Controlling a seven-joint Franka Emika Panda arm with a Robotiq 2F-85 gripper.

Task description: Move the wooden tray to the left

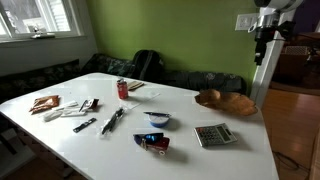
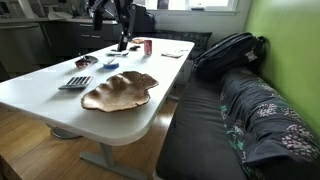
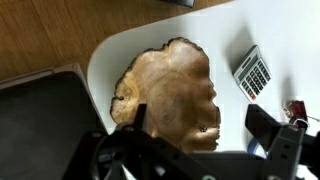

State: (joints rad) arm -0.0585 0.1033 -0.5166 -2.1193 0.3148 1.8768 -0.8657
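Observation:
The wooden tray [image 1: 225, 101] is a shallow oval orange-brown dish with an irregular rim. It lies near a rounded corner of the white table [image 1: 120, 140] and shows in both exterior views [image 2: 120, 90]. In the wrist view the tray [image 3: 170, 85] lies directly below the camera, near the table edge. My gripper [image 3: 200, 128] is open and empty, with its two dark fingers spread less wide than the tray. In an exterior view the gripper [image 1: 265, 35] hangs well above the tray.
A grey calculator [image 1: 212, 135] [image 3: 252, 72] lies beside the tray. A small blue-and-white bowl [image 1: 158, 119], a snack packet [image 1: 152, 143], a red can [image 1: 123, 89], pens and papers lie further along the table. A dark bench with a backpack [image 2: 228, 50] runs beside it.

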